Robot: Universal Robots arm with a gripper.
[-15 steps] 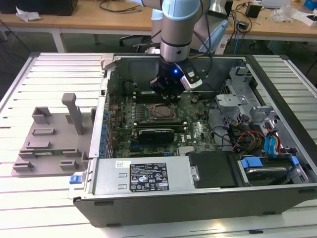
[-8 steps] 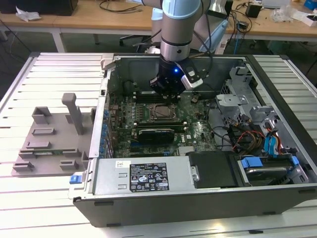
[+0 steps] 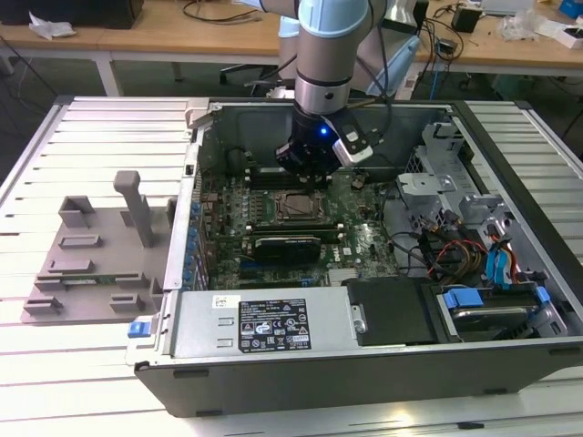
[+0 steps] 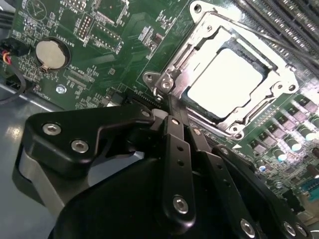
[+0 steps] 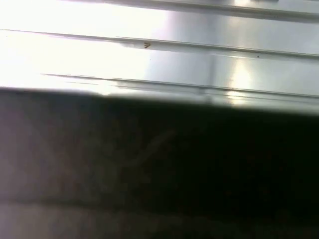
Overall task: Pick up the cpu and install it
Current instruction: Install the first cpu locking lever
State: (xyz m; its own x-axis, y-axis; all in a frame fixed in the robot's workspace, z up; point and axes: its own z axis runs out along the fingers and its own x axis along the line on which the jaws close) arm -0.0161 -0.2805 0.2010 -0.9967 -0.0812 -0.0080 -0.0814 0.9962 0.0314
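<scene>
cpu [image 4: 225, 82] sits flat inside the socket frame [image 4: 172, 64] on the motherboard [image 4: 119, 55], silvery top plate facing up in the second wrist view. looks seated square in the recess, not tilted as far as i can tell. so pick and place look done; judging from this, the metal frame around it looks still unlatched, so clamping may be what's left.

gripper [image 4: 172, 107] hangs just beside the socket, finger links drawn together to a narrow tip at the frame's corner, nothing between them. reads as closed and empty. can't tell if the tip touches the frame or sits just above it.

exterior view: arm comes down into the open computer case [image 3: 273, 328], gripper [image 3: 305, 164] over the board just beyond the socket [image 3: 293, 208]. grey tray [image 3: 86, 264] lies outside the case on the slatted table [image 3: 55, 373], toward the exterior view's left, well apart from the arm.

room: tight. case walls all round, drive cage and cables [image 3: 446, 246] toward the exterior view's right, a black card [image 3: 287, 244] just on the near side of the socket. coin battery [image 4: 51, 54] on the board is well apart from the socket. open way out is straight up.
</scene>
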